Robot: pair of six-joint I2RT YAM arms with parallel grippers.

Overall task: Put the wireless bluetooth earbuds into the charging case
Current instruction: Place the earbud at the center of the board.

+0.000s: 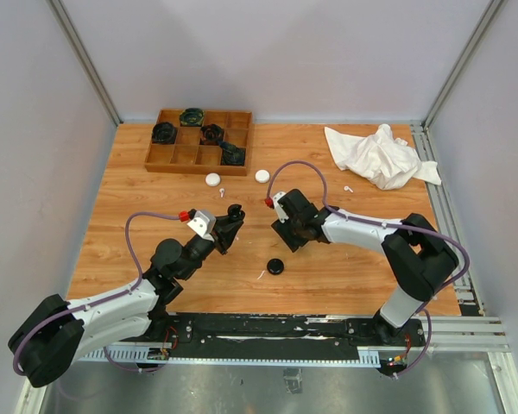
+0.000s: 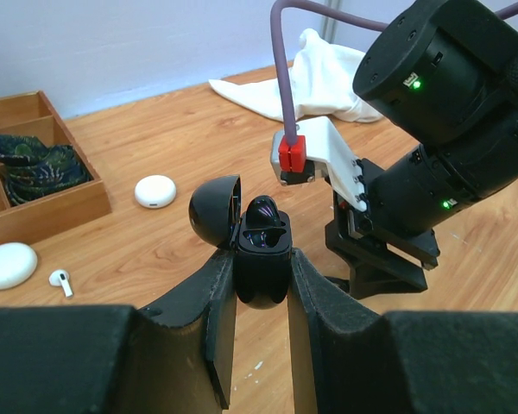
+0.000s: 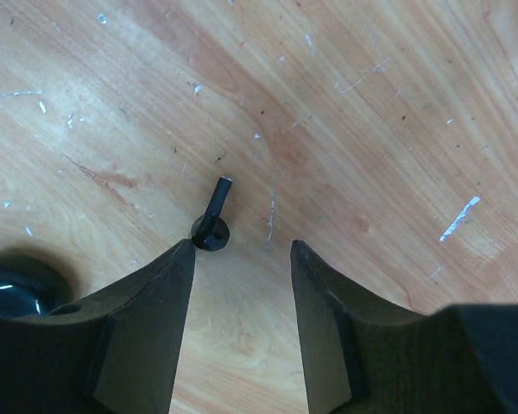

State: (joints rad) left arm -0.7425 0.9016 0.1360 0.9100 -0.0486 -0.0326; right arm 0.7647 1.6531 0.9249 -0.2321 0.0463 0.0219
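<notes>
My left gripper (image 2: 261, 260) is shut on an open black charging case (image 2: 261, 250), held above the table with its lid (image 2: 214, 211) swung to the left. A glossy dark shape (image 2: 263, 211) sits in the case's top; I cannot tell whether it is an earbud. In the overhead view the left gripper (image 1: 231, 219) faces my right gripper (image 1: 287, 233). The right gripper (image 3: 242, 246) stands open just over the table. A black stemmed earbud (image 3: 212, 220) lies loose on the wood at its left fingertip (image 3: 183, 254). A white earbud (image 2: 61, 280) lies by the white cases.
A shut black round case (image 1: 276, 266) lies near the front, also showing as the black round case (image 3: 13, 289) by the right gripper. Two white round cases (image 1: 212, 179) (image 1: 262, 175) and a white earbud (image 1: 349, 188) lie farther back. A wooden compartment tray (image 1: 177, 157) and a crumpled white cloth (image 1: 380, 155) stand at the back.
</notes>
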